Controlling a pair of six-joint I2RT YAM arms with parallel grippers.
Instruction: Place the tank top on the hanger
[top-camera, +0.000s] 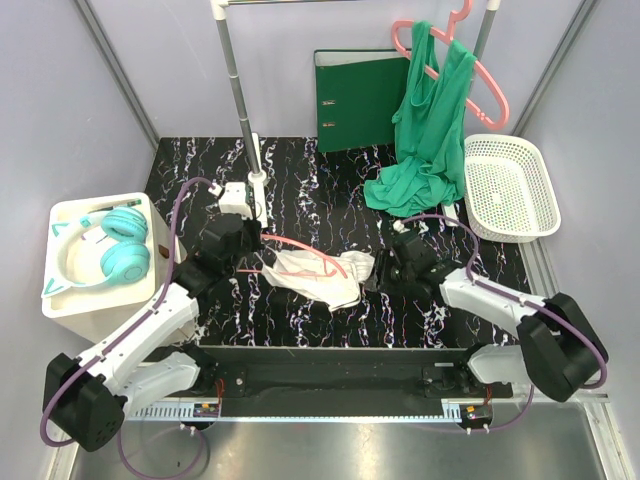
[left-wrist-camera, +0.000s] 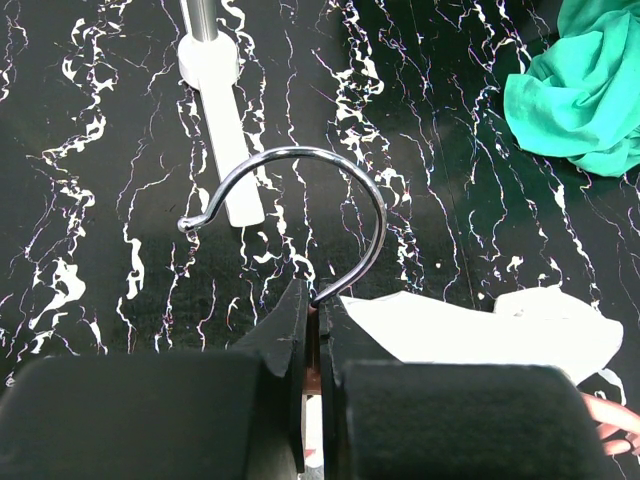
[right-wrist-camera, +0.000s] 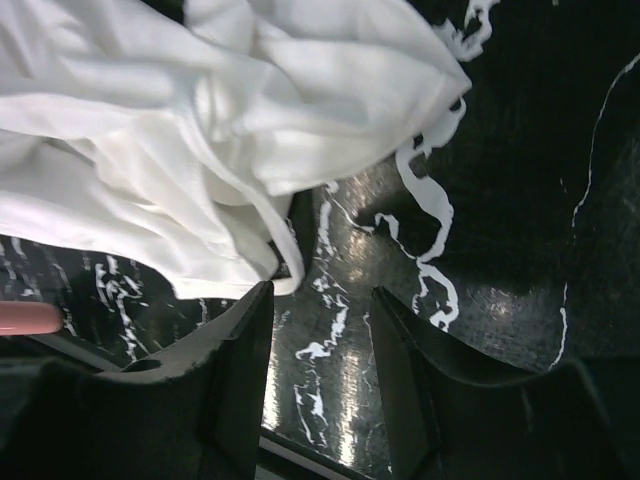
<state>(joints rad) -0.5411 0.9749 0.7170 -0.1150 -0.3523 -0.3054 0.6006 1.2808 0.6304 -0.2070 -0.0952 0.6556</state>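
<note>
A white tank top (top-camera: 318, 275) lies crumpled on the black marbled table, below the thin light-pink hanger (top-camera: 300, 246). My left gripper (top-camera: 236, 243) is shut on the hanger's neck, just below its grey metal hook (left-wrist-camera: 300, 200). The white cloth shows to the right of the jaws (left-wrist-camera: 480, 330). My right gripper (top-camera: 388, 270) is open and empty at the tank top's right edge. In the right wrist view the white cloth (right-wrist-camera: 200, 130) lies just ahead of the open fingers (right-wrist-camera: 240, 350), with nothing between them. A pink hanger tip (right-wrist-camera: 25, 318) shows at the left.
A thicker salmon-pink hanger (top-camera: 460, 70) with green cloth (top-camera: 425, 140) hangs at the back right from a rack. The rack's pole and white foot (top-camera: 250, 160) stand behind my left gripper. A green binder (top-camera: 360, 100), a white basket (top-camera: 510, 185) and teal headphones (top-camera: 110, 250) on a white box surround the table.
</note>
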